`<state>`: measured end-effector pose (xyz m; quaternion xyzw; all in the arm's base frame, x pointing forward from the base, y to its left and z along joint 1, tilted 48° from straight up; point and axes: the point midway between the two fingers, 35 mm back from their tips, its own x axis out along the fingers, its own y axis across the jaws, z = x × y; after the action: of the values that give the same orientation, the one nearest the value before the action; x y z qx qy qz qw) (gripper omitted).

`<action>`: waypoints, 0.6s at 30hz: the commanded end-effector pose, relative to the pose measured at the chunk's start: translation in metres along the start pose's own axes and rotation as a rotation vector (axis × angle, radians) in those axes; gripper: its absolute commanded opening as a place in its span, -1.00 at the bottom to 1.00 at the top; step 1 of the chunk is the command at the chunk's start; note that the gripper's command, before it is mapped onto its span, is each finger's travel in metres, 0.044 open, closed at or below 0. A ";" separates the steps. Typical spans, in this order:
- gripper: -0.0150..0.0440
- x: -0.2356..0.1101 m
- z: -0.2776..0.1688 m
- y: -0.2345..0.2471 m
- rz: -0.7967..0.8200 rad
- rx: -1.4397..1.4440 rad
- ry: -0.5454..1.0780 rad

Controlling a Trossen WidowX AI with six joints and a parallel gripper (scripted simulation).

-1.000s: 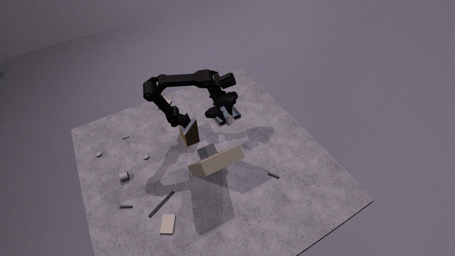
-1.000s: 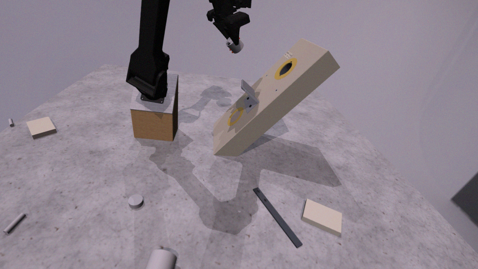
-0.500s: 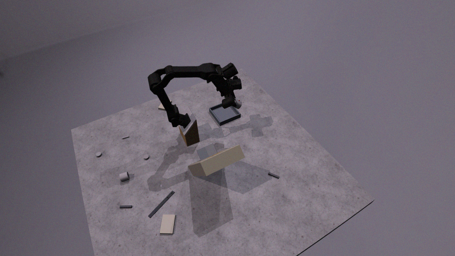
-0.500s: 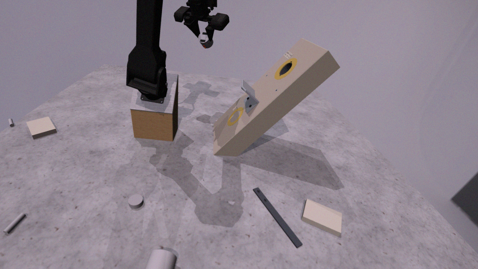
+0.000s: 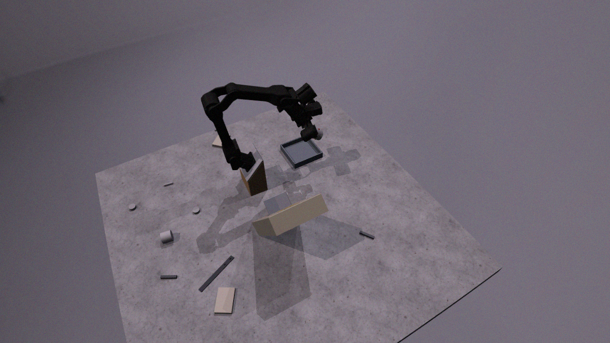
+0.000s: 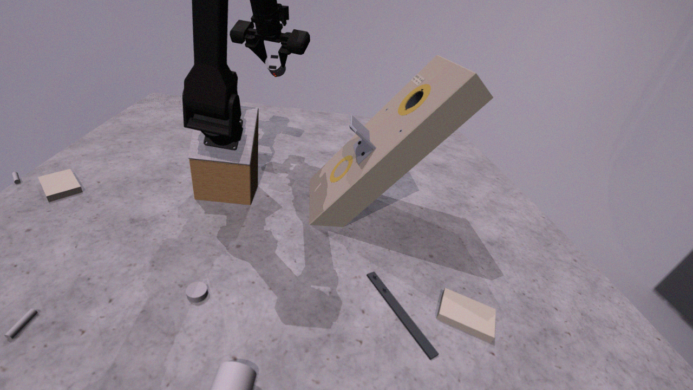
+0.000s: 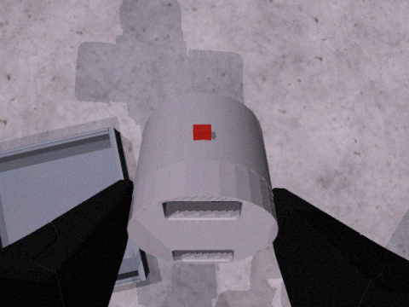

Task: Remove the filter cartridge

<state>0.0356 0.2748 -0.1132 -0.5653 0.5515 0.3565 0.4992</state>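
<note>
My gripper point(image 5: 310, 133) point(image 6: 274, 62) point(image 7: 203, 196) is shut on the grey round filter cartridge point(image 5: 318, 135) point(image 6: 274, 66) point(image 7: 199, 170) and holds it high in the air. Its face with two narrow slots points toward the wrist camera, and a red square marks its side. The blue-grey tray point(image 5: 307, 161) point(image 7: 63, 148) lies below and to the left of the cartridge in the wrist view, with the cartridge by the tray's right edge. The tilted beige service panel point(image 5: 294, 215) point(image 6: 387, 145) has an empty dark socket in a yellow ring point(image 6: 414, 99).
The arm stands on a wooden pedestal point(image 5: 256, 181) point(image 6: 222, 179). The panel bears a second yellow ring point(image 6: 341, 168) and a grey bracket point(image 6: 362, 140). Loose pieces lie about the table: a dark bar point(image 6: 401, 315), beige blocks point(image 6: 467, 315) point(image 6: 59, 184), small grey cylinders point(image 6: 196, 292) point(image 5: 166, 237).
</note>
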 end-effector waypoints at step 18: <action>-0.49 0.077 -0.088 0.120 0.263 -0.437 0.016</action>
<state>-0.0747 0.1950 -0.1802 -0.5866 0.5352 0.5099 0.3308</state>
